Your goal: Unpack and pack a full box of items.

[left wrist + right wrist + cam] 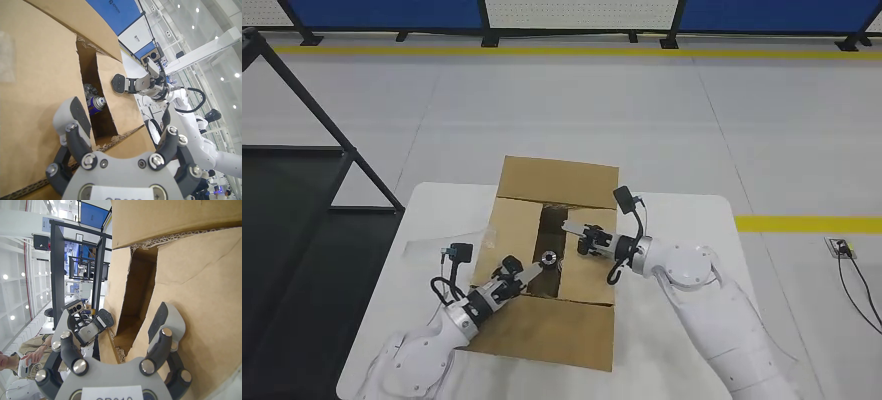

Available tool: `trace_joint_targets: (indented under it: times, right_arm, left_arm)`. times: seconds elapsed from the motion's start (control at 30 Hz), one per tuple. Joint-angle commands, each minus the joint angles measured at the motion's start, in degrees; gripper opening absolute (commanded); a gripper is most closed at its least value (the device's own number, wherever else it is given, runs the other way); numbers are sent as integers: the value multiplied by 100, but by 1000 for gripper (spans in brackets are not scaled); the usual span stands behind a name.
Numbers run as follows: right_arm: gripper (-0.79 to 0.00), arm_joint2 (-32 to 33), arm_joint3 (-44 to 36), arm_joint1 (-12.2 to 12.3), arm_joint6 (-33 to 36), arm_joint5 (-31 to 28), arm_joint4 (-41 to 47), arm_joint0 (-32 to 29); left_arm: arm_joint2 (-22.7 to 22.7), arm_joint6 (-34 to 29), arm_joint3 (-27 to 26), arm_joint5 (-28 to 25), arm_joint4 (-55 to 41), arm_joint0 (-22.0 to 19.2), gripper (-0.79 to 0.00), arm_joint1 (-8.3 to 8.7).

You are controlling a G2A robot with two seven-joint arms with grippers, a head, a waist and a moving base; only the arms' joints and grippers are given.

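Cardboard box (542, 335), inner flaps nearly closed, centre of white table (682, 225); blue spray can (95, 106) inside, seen through the gap. My left gripper (525, 273) and right gripper (580, 238), both spread and empty, are at opposite flaps, probably to part them. Grey floor (642, 110), yellow line (802, 224), blue panels (382, 12) beyond.

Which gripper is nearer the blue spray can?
The left gripper, right beside the blue spray can; the right gripper is farther, over the opposite flap.
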Motion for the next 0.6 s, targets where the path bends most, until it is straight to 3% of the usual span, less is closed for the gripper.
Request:
trace_joint_targets:
  times: [0.0, 0.57]
  right_arm:
    - [0, -3, -3, 3, -9, -2, -3, 2]
    - [0, 15, -95, 35, -30, -42, 66, -45]
  left_arm:
    - [12, -13, 16, 25, 3, -14, 0, 2]
    - [95, -42, 21, 147, 104, -36, 0, 22]
